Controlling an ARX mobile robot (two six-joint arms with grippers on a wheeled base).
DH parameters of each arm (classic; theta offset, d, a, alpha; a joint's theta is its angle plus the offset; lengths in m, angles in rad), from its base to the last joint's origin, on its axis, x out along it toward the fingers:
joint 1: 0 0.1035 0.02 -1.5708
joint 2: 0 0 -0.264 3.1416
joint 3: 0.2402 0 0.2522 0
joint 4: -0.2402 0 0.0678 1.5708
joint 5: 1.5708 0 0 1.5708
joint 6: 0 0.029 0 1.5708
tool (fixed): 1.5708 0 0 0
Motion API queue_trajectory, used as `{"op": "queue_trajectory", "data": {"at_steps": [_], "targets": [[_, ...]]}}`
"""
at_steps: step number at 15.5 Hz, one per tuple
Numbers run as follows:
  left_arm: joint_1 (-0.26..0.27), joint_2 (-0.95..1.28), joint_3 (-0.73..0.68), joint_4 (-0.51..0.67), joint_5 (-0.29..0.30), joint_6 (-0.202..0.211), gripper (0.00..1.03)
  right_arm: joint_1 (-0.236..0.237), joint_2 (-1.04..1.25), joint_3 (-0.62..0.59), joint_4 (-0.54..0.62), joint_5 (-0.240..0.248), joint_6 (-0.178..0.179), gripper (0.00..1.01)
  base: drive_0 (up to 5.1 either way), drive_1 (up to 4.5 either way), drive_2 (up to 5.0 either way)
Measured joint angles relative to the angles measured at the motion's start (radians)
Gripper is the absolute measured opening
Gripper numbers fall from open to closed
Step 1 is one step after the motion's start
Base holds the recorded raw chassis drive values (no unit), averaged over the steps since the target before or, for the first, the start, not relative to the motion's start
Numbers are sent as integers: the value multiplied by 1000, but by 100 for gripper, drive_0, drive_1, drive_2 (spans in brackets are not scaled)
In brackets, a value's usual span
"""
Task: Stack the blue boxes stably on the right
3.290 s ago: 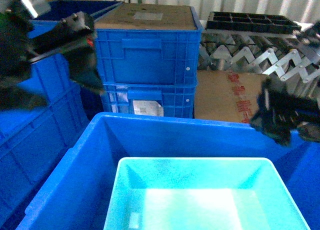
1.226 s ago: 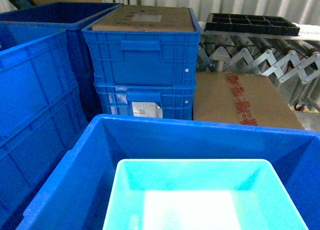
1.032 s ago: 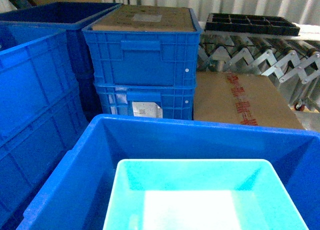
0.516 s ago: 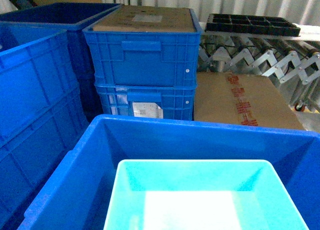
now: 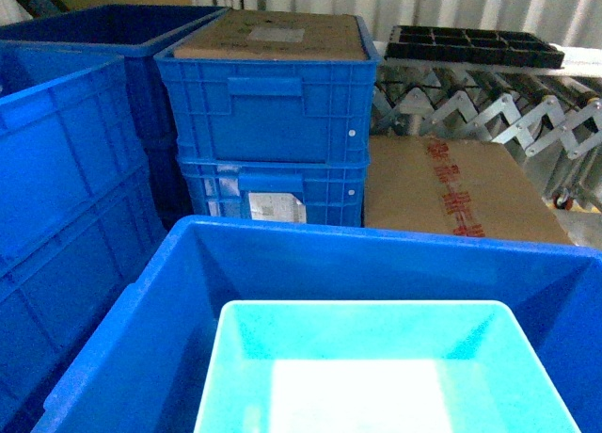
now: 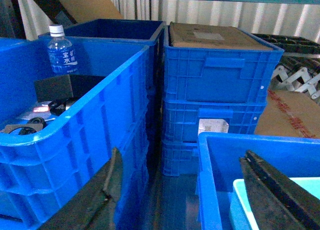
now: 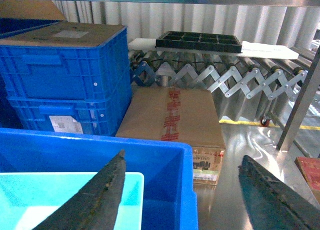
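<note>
One light turquoise blue box [image 5: 386, 367] sits empty inside a large dark blue crate [image 5: 282, 240] at the bottom middle of the head view. Neither gripper shows in that view. In the left wrist view my left gripper [image 6: 182, 154] is open over the gap left of that crate, and the tub's corner [image 6: 239, 205] shows by the right finger [image 6: 275, 190]. My right gripper [image 7: 183, 157] is open, straddling the crate's right wall [image 7: 185, 190], with the tub [image 7: 50, 195] behind its left finger [image 7: 95, 200]. Both grippers are empty.
Two stacked dark blue ribbed crates [image 5: 268, 104], cardboard on top, stand behind. Tall blue crates [image 5: 66, 198] line the left; one holds a water bottle [image 6: 61, 50]. A cardboard box [image 5: 451, 188] lies on the right below an extendable roller conveyor [image 5: 489, 104] carrying a black tray [image 5: 470, 42].
About three seconds ago both arms were raised in the head view at left and right; they have moved out of it. Over the last second nothing has moved.
</note>
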Motion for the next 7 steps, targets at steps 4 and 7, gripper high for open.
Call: {"op": "queue_trajectory", "data": {"at_steps": [4,7], "targets": [[0,0,0,0,0,0,99,0,0,0,0,0,0,98,0,0,0],[0,0,0,0,0,1,97,0,0,0,0,0,0,97,0,0,0]]}}
